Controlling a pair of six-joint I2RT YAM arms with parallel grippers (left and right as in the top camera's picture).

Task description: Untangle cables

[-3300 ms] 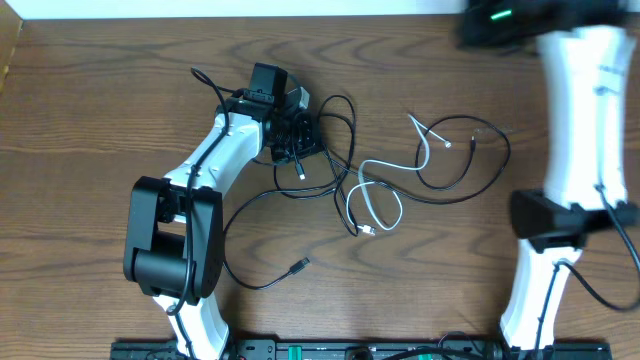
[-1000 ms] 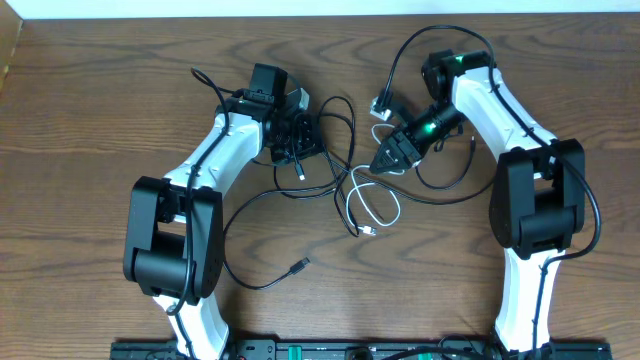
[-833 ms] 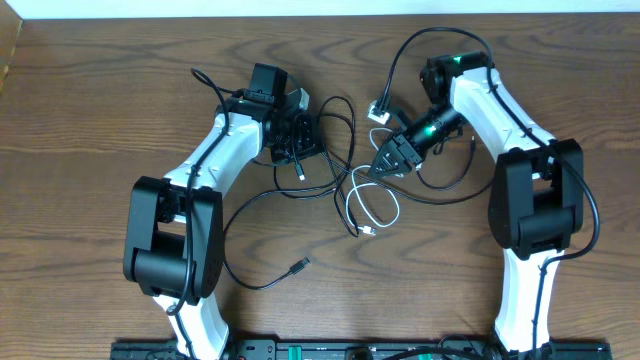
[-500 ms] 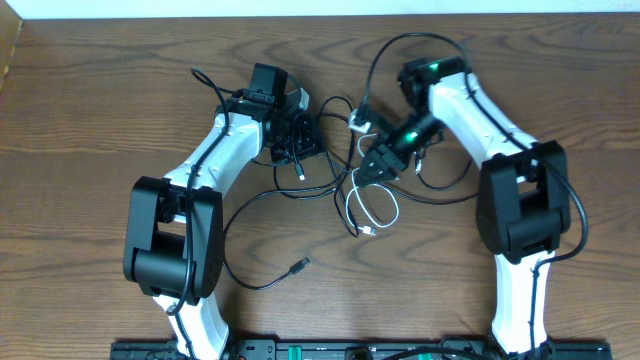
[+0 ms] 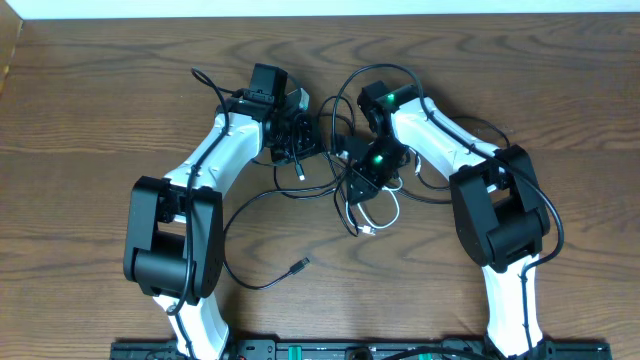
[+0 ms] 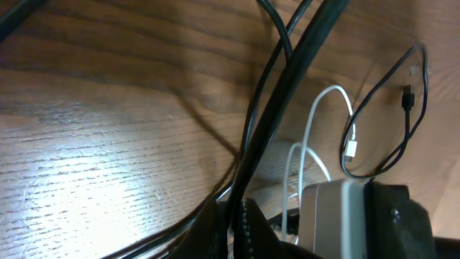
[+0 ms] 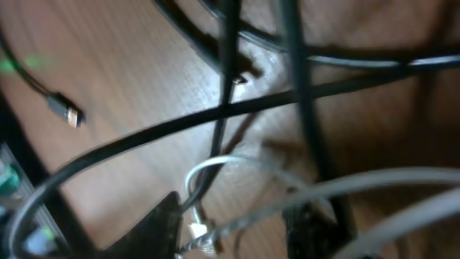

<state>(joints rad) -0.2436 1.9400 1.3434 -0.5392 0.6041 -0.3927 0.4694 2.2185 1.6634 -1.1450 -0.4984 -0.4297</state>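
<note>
Several black cables (image 5: 300, 264) and a shorter white cable (image 5: 385, 212) lie tangled on the wooden table. My left gripper (image 5: 297, 145) is shut on a black cable at the left of the tangle. In the left wrist view its fingers (image 6: 237, 230) pinch a thick black cable (image 6: 287, 79), with the white cable (image 6: 316, 115) beyond. My right gripper (image 5: 361, 182) is low over the white loop in the middle. In the right wrist view its fingers (image 7: 237, 230) stand apart, with the white cable (image 7: 215, 164) between them and black cables (image 7: 215, 111) crossing in front.
A loose black plug end (image 7: 68, 111) lies on the table to the left in the right wrist view. Another plug end (image 6: 407, 97) hangs in a black loop at the far right of the left wrist view. The table's far edge (image 5: 320, 12) runs along the top.
My right arm has swung in from the right and moved left and down, onto the white loop in the middle of the tangle. My left arm has not moved.
</note>
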